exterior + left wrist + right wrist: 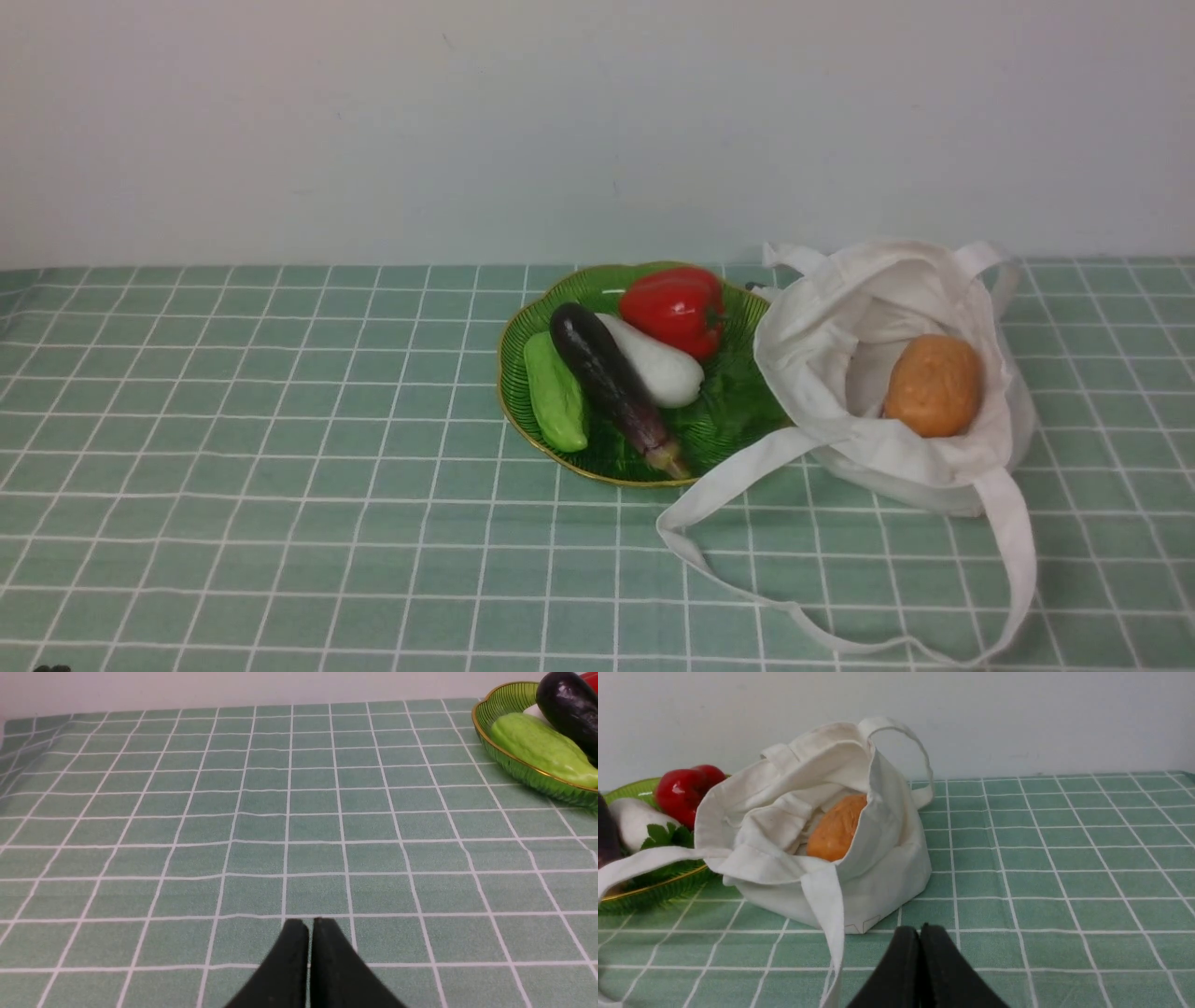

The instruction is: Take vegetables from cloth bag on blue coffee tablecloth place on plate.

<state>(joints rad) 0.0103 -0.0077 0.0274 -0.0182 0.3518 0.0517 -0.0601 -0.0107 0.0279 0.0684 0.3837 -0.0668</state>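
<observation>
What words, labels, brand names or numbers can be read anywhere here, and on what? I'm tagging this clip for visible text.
None: no readable text in any view.
The cloth bag is plain white; a faint outline near its bottom corner is not lettering.
The plate, the vegetables and the tablecloth, which has only a white line grid, carry no text.

no readable text, labels, brands, numbers or signs anywhere

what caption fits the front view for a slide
Potato left in the cloth bag; eggplant already on the plate.
</observation>
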